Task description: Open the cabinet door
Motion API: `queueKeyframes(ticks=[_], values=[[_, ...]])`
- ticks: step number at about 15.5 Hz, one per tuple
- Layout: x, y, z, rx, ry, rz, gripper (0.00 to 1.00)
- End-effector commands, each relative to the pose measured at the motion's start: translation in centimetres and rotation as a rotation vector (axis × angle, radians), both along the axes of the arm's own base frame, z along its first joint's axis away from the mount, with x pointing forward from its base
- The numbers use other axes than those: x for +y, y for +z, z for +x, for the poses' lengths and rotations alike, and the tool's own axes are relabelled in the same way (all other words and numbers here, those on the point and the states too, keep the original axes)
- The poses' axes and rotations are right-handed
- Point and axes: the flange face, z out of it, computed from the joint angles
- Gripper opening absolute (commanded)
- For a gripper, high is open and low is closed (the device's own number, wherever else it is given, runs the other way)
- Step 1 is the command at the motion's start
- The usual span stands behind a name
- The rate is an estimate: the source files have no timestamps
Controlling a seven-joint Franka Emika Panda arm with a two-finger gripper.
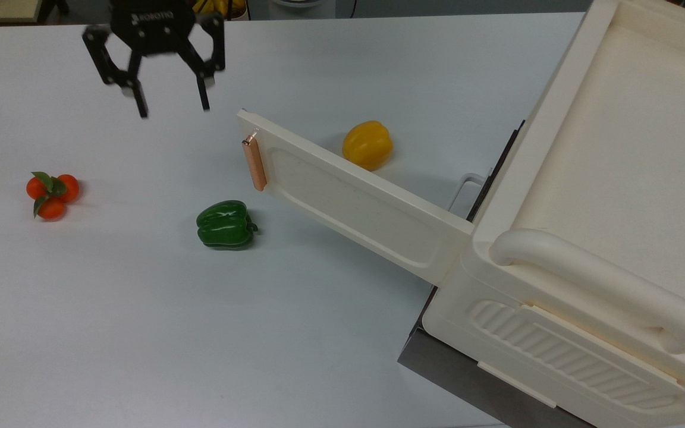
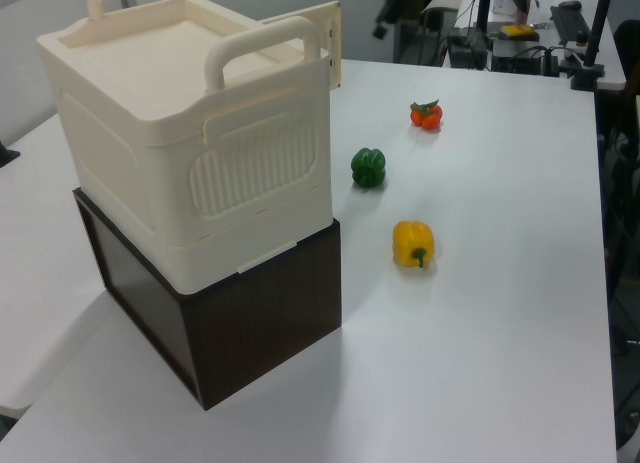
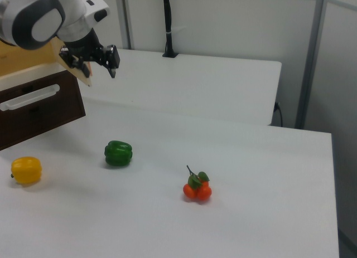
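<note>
Top view first: the black two-finger gripper (image 1: 170,110) hangs above the white surface (image 1: 110,333) with its fingers (image 1: 140,109) spread wide and holding nothing. The flat cream plastic cabinet door (image 1: 348,199), with its recessed frame and small copper-coloured bar handle (image 1: 254,165), stands swung well out from the cream plastic cabinet (image 1: 616,178), its handle edge a little off to the top view's right of the fingers and below them, clear of contact. To my eye the opening itself looks done and the step in hand is the release and pull-away; the next move only calls for the arm to keep clear of the door edge so it isn't nudged shut. Where the door has swung away, the opening it uncovered faces away and I cannot tell what the cabinet holds. A green bell pepper (image 1: 225,224) lies below the fingers, a yellow bell pepper (image 1: 367,144) beyond the door, and a cluster of small orange fruit with leaves (image 1: 52,194) well off to the top view's left.
</note>
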Motion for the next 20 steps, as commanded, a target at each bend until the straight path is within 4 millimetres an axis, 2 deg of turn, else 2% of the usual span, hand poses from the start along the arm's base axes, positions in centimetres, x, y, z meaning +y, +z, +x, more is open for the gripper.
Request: queueKeyframes(ticks=[1, 2, 3, 5, 6, 8, 10, 12, 14, 16, 20], values=[[-1.3, 2.0, -4.2, 0.141, -0.012, 0.034, 0.88], [-1.0, 2.3, -4.7, 0.170, -0.037, 0.051, 0.97], [-0.8, 2.6, -5.4, 0.203, -0.087, 0.067, 1.00], [0.4, 3.2, -7.0, 0.288, -0.158, 0.103, 1.00], [0.6, 3.0, -7.6, 0.339, -0.179, 0.112, 1.00], [0.9, 3.7, -9.2, 0.388, -0.210, 0.109, 1.00], [2.5, 4.3, -10.0, 0.415, -0.222, 0.097, 1.00], [4.1, 4.1, -9.8, 0.421, -0.282, 0.077, 1.00], [4.9, 3.7, -9.6, 0.424, -0.311, 0.072, 1.00], [4.3, 3.7, -9.6, 0.424, -0.314, 0.077, 1.00], [4.3, 3.4, -9.3, 0.403, -0.294, 0.073, 1.00]])
